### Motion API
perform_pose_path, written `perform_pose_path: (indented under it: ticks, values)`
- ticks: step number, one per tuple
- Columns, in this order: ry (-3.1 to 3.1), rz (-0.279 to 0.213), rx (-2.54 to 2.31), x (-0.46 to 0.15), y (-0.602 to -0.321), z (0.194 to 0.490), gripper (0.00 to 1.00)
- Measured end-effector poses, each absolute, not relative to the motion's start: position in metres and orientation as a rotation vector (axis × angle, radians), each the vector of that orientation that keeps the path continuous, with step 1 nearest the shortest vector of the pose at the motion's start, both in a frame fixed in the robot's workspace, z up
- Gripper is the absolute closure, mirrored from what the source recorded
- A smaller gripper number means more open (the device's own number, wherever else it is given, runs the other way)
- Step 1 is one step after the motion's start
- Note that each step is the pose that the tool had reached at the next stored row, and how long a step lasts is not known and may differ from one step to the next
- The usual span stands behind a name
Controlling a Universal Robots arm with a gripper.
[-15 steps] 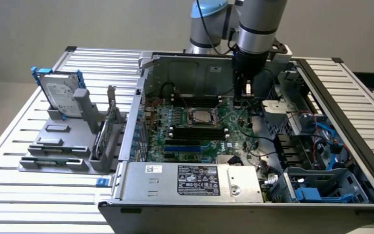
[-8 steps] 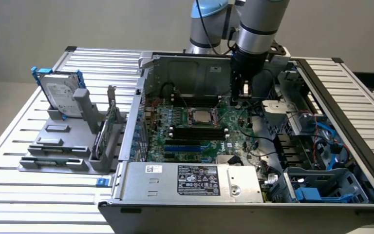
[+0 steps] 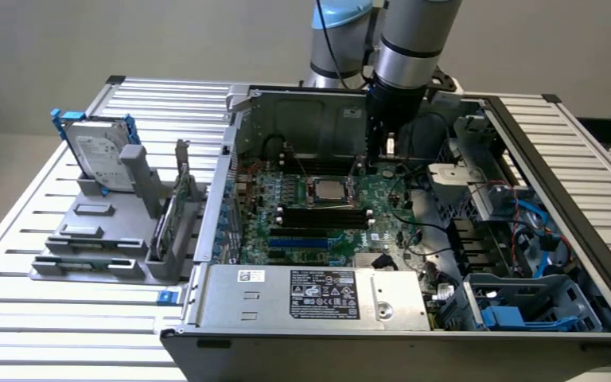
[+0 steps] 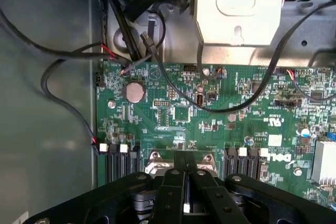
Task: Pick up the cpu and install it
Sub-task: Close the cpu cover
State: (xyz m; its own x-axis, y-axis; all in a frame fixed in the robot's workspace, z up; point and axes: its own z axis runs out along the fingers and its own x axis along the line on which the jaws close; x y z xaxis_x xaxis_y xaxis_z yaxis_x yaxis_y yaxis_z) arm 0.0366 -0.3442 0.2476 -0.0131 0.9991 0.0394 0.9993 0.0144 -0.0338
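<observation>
Black claw (image 4: 185, 167) clenched, nothing visibly held. Small flat square silver-grey cpu (image 3: 327, 189) lies in the motherboard socket, just toward the exterior view's left of it.

One camera stands off me, high up and well back, looking down at a slant over the slatted counter (image 3: 51, 318) and the whole open computer case (image 3: 284, 119), with my arm (image 3: 412, 48) reaching in from the far side. The other rides my wrist, close above the green board (image 4: 210, 108), looking down past my jaws. Both views take in that board (image 3: 391, 219) inside the case.
</observation>
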Motion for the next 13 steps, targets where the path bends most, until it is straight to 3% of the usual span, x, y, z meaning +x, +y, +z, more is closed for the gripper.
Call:
perform_pose_path:
  ticks: [13]
  values:
    - [-2.179,0.037,-2.151,0.018,-0.347,0.248,0.89]
